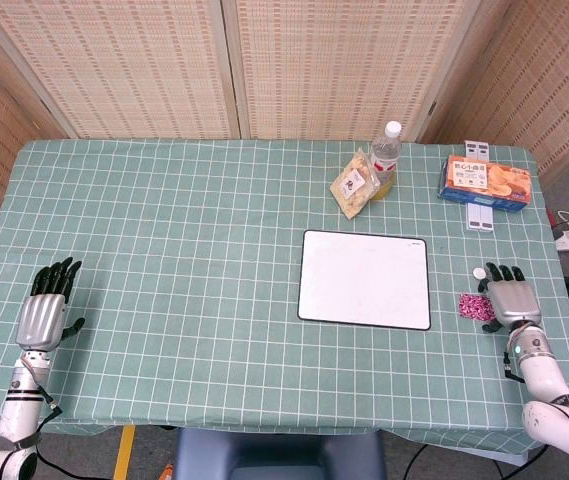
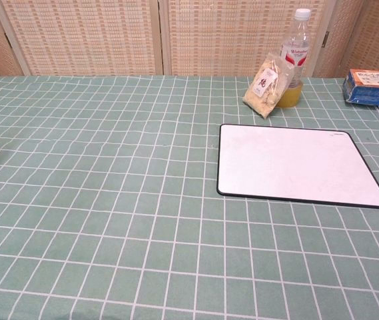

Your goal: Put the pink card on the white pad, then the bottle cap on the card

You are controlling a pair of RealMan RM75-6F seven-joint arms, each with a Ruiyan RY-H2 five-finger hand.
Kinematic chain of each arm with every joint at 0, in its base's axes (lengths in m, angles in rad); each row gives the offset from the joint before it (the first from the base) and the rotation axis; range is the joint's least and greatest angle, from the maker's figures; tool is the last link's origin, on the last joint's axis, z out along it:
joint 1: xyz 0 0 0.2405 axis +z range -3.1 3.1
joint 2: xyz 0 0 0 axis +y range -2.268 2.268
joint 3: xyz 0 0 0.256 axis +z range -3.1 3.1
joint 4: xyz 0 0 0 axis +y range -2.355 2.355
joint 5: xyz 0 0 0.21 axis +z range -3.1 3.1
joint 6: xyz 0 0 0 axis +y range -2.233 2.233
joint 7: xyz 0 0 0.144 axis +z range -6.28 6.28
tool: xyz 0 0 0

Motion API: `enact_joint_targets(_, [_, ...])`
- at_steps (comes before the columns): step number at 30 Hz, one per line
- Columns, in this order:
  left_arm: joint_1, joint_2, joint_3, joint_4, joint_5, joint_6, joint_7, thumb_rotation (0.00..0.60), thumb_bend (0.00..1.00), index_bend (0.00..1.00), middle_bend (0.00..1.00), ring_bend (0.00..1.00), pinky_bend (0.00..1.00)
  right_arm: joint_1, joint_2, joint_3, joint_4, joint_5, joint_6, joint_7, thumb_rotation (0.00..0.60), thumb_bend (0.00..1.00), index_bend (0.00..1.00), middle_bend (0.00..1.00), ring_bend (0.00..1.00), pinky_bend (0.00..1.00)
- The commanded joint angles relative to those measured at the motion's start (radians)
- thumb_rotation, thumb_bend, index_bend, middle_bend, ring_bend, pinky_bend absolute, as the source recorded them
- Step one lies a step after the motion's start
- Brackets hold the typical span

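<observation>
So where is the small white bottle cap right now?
In the head view, the small white bottle cap lies right of the white pad, beside the right hand.

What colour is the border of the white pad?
Black; the white pad shows its thin dark edge best in the chest view.
</observation>
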Motion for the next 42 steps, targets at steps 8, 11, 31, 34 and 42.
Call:
enact_joint_targets(8, [0.000,0.001,0.000,-0.002,0.000,0.001,-0.001,0.600,0.16,0.00,0.00,0.00,0.00,0.004,-0.004,-0.003,0.005,0.003,0.002,0.004,0.600,0.00,0.36,0.00,0.00,0.00])
enact_joint_targets(11, [0.001,0.001,0.000,-0.003,-0.001,0.000,0.000,0.600,0.16,0.00,0.00,0.00,0.00,0.005,-0.006,-0.004,0.010,0.008,0.001,0.002,0.600,0.00,0.36,0.00,0.00,0.00])
enact_joint_targets(31, [0.002,0.007,0.003,-0.009,0.002,-0.002,-0.011,0.600,0.16,0.00,0.00,0.00,0.00,0.017,-0.011,-0.005,0.025,0.035,-0.017,-0.002,0.600,0.00,0.41,0.00,0.00,0.00])
enact_joint_targets(34, [0.003,0.007,0.003,-0.011,0.001,-0.002,-0.010,0.600,0.16,0.00,0.00,0.00,0.00,0.018,-0.011,-0.006,0.025,0.038,-0.019,-0.002,0.600,0.00,0.41,0.00,0.00,0.00])
enact_joint_targets(42, [0.001,0.009,0.005,-0.013,0.000,-0.012,-0.014,0.600,0.16,0.00,0.00,0.00,0.00,0.025,-0.017,-0.007,0.038,0.052,-0.036,-0.006,0.600,0.00,0.40,0.00,0.00,0.00])
